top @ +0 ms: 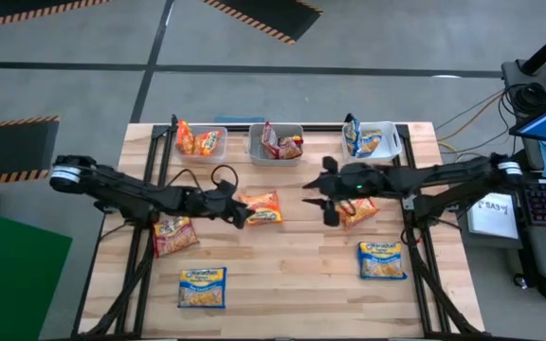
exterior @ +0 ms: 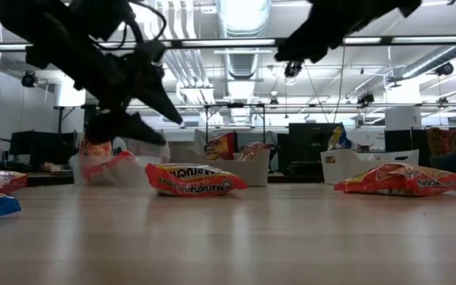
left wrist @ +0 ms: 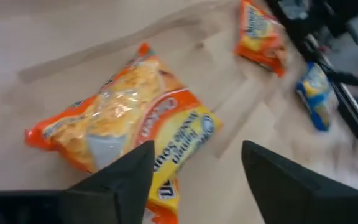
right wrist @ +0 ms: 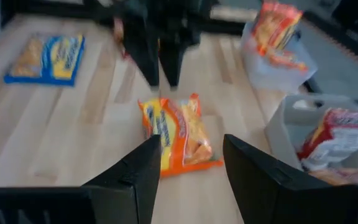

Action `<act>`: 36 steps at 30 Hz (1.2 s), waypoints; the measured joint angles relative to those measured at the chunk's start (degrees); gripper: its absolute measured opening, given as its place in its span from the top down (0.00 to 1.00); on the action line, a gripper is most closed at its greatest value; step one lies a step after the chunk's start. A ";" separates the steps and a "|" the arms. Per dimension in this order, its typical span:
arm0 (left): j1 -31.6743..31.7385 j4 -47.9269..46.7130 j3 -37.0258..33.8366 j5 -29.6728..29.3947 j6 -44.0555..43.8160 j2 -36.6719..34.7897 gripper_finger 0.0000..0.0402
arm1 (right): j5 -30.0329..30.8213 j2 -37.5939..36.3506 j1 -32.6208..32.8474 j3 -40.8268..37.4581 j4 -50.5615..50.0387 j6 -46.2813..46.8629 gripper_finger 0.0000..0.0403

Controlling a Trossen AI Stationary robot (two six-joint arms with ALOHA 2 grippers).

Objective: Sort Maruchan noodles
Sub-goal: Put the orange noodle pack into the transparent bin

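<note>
Three clear bins [top: 276, 152] held orange, red and blue packets [top: 362, 140] separately; my left claw [top: 239, 214] stood spread, my right claw [top: 322, 206] likewise.

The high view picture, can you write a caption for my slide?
Two grippers, left and right, hover open beside an orange packet mid-table, three bins behind.

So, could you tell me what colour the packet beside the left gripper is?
Orange packet, clearest in the left wrist view.

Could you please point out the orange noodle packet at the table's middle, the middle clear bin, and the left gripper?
orange noodle packet [top: 263, 207]: high view, its centre.
middle clear bin [top: 254, 152]: high view, its left wall.
left gripper [top: 243, 217]: high view, between the fingertips.
</note>
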 joint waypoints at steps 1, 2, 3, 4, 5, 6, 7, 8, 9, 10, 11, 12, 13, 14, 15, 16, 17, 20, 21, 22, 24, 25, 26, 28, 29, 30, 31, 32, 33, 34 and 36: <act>0.37 0.26 0.00 0.02 -1.60 1.09 0.42 | 0.00 -1.61 0.00 -0.90 0.15 -0.02 0.60; 0.73 -0.01 0.00 0.04 -3.00 2.10 0.39 | 0.02 -3.17 0.00 -1.78 -0.10 -0.11 0.60; 0.95 -0.46 0.00 0.04 -4.35 2.96 0.38 | 0.00 -4.54 0.00 -2.47 -0.04 -0.17 0.60; 1.17 -0.46 -0.02 0.04 -5.79 3.79 0.36 | 0.01 -5.89 0.00 -3.18 0.17 -0.17 0.59; 1.42 -0.19 0.00 0.04 -7.03 4.47 0.35 | 0.02 -7.31 -0.01 -3.98 -0.05 -0.19 0.59; 1.63 -0.36 0.04 0.04 -7.81 4.93 0.35 | 0.02 -8.49 -0.03 -4.60 -0.28 -0.36 0.59; 1.75 -1.05 0.06 0.08 -8.42 5.25 0.35 | 0.02 -9.46 -0.04 -4.98 -0.09 -0.55 0.59; 1.80 -1.83 0.17 0.09 -9.16 5.64 0.35 | 0.02 -10.48 -0.04 -5.43 0.18 -0.52 0.59; 1.83 -2.72 0.56 0.10 -9.71 6.01 0.35 | 0.02 -11.42 -0.05 -5.90 0.06 -0.54 0.59; 1.83 -3.59 0.85 0.14 -10.27 6.18 0.35 | 0.02 -12.15 -0.11 -6.32 -0.05 -0.55 0.59; 1.83 -4.60 1.07 0.19 -10.72 6.24 0.35 | 0.02 -12.64 -0.11 -6.57 0.01 -0.52 0.59; 1.83 -5.33 1.37 0.43 -11.03 6.47 0.35 | 0.04 -13.15 -0.13 -6.92 0.19 -0.52 0.59; 1.83 -5.92 1.74 0.81 -11.33 6.72 0.34 | 0.04 -13.67 -0.13 -7.31 -0.13 -0.57 0.59; 1.83 -6.62 1.92 0.98 -11.42 6.78 0.34 | 0.06 -13.85 -0.13 -7.48 -0.37 -0.80 0.59; 1.83 -7.11 1.92 1.10 -11.43 6.74 0.34 | 0.07 -13.88 -0.13 -7.50 -0.06 -0.92 0.59; 1.83 -7.11 1.92 1.10 -11.46 6.69 0.34 | 0.07 -13.97 -0.13 -7.50 0.11 -0.96 0.59; 1.83 -7.09 1.91 0.94 -11.61 6.74 0.34 | 0.07 -14.11 -0.13 -7.50 -0.11 -0.96 0.59; 1.83 -8.30 1.75 0.68 -12.14 7.64 0.34 | 0.07 -13.88 -0.13 -7.52 0.37 -0.98 0.59; 1.80 -8.31 1.74 0.68 -12.16 8.17 0.34 | 0.07 -13.86 -0.13 -7.52 0.02 -0.98 0.59; 1.74 -8.49 1.68 0.73 -12.16 8.39 0.35 | 0.07 -13.71 -0.13 -7.52 0.18 -0.98 0.59; 1.67 -8.61 1.99 1.40 -11.72 8.26 0.35 | 0.08 -13.69 -0.13 -7.52 0.25 -0.77 0.59; 1.69 -8.98 2.41 2.75 -10.76 7.94 0.36 | 0.07 -13.69 -0.13 -7.52 0.28 -0.55 0.59; 1.72 -10.20 2.89 4.18 -9.79 7.33 0.36 | 0.07 -13.69 -0.13 -7.52 0.32 -0.41 0.59; 1.83 -14.48 4.41 6.02 -8.63 6.04 0.37 | 0.07 -13.69 -0.13 -7.52 0.31 0.04 0.59; 1.82 -17.03 5.23 6.53 -8.20 5.55 0.37 | 0.07 -13.69 -0.13 -7.52 0.32 0.04 0.59; 1.83 -20.13 5.94 6.73 -7.97 5.06 0.38 | 0.07 -13.69 -0.13 -7.52 0.40 0.04 0.59; 1.80 -23.30 6.65 6.73 -7.89 4.66 0.38 | 0.09 -13.67 -0.13 -7.52 0.58 0.03 0.59; 1.68 -25.73 7.35 6.73 -7.89 4.34 0.38 | 0.08 -13.66 -0.13 -7.52 0.68 0.01 0.59; 1.54 -27.31 7.88 6.78 -7.87 4.08 0.38 | 0.09 -13.66 -0.13 -7.52 0.81 -0.05 0.59; 1.39 -28.29 8.18 7.25 -7.80 3.90 0.38 | 0.09 -13.66 -0.13 -7.52 1.12 -0.28 0.59; 1.31 -28.27 8.24 8.95 -7.64 3.88 0.38 | 0.11 -13.71 -0.13 -7.52 1.37 -0.37 0.59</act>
